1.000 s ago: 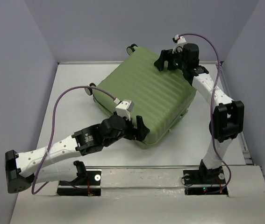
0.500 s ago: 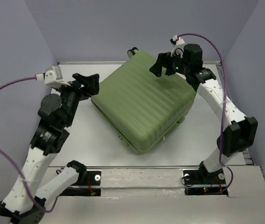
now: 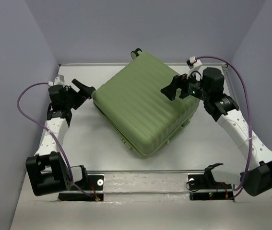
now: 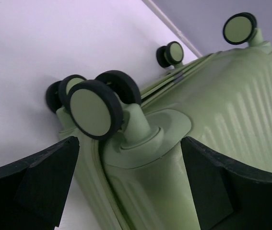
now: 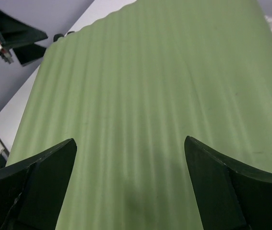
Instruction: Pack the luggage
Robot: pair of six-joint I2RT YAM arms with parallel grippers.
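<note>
The sage-green ribbed luggage (image 3: 143, 105) lies closed and flat in the middle of the table, turned at an angle. My left gripper (image 3: 85, 89) is open at its left corner; in the left wrist view (image 4: 128, 148) the jaws straddle the corner by a black-rimmed wheel (image 4: 95, 108). My right gripper (image 3: 173, 89) is open and hovers over the shell's right part; the right wrist view (image 5: 128, 153) shows only ribbed shell (image 5: 145, 96) between the jaws. The lining is hidden.
Grey walls close in the table on the left, back and right. A metal rail (image 3: 145, 171) runs along the near edge by the arm bases. Another wheel (image 3: 136, 51) sticks out at the luggage's far corner.
The left arm has swung from the luggage's near edge up and out to its left corner, folding low. The right gripper has risen and moved toward the near side over the shell.
</note>
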